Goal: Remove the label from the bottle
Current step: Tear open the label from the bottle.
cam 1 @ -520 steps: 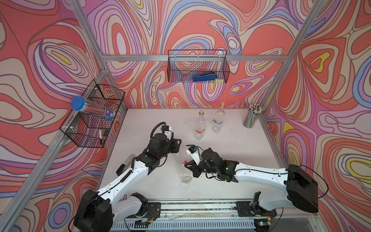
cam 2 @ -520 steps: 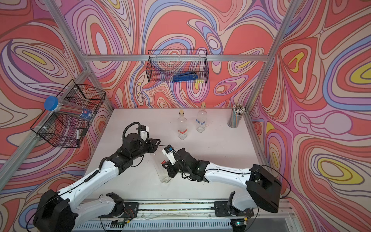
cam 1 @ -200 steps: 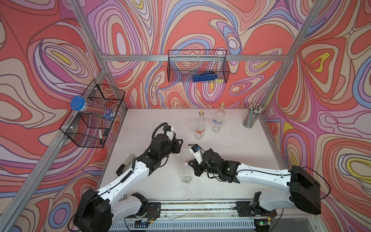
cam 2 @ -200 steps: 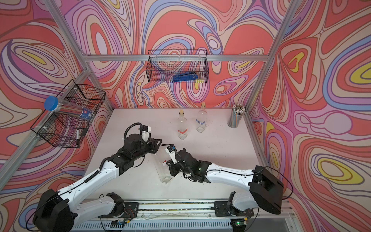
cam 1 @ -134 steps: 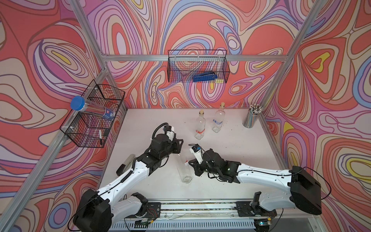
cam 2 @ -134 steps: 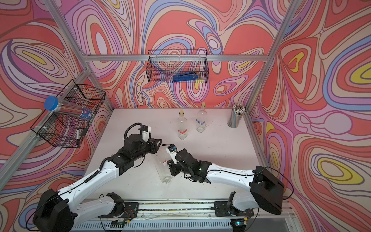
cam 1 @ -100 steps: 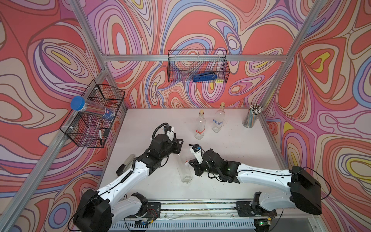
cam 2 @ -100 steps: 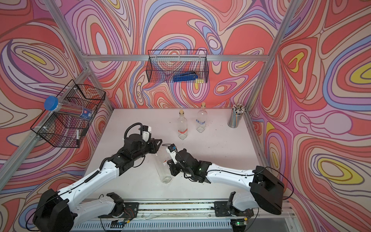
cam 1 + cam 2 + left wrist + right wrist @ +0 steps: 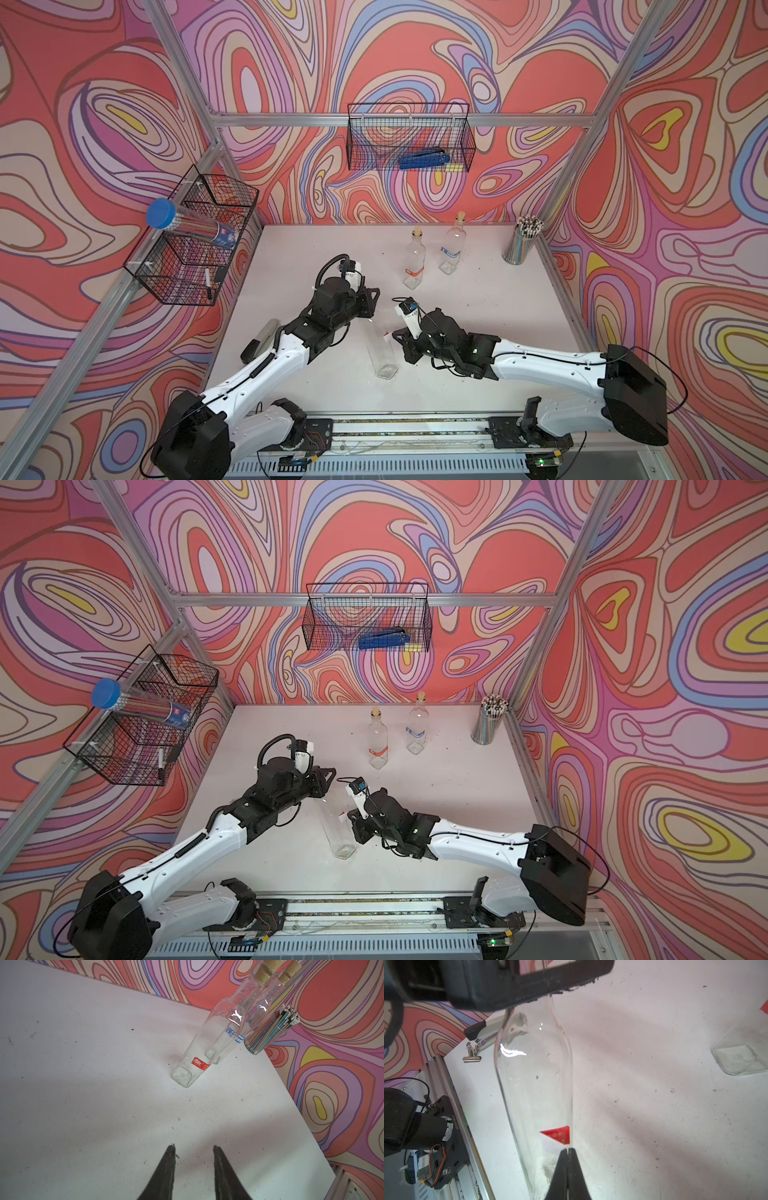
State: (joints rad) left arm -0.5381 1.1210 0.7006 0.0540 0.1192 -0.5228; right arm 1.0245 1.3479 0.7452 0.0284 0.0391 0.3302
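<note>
Looking down on the table, we find the bottle base-down near the front middle, between the two arms. It is clear glass and empty. The left claw is closed in on the bottle's neck from the side. Its fingertips stand a little apart past the glass, and the neck itself is out of sight in the left wrist view. The right claw has its jaws pressed fully together low on the bottle's side. As far as we can tell, it pinches the lifted white edge of the red label, which is folded over into a triangle.

Toward the back we see two more corked bottles, both empty. The red-labelled bottle stands just beside the blue-labelled bottle. In the back right corner a metal cup is packed with thin sticks.

On the back wall, a wire basket holds a blue tool. The side basket on the left wall carries a clear tube with a blue cap, lying tilted across its rim, and a marker lower down.
</note>
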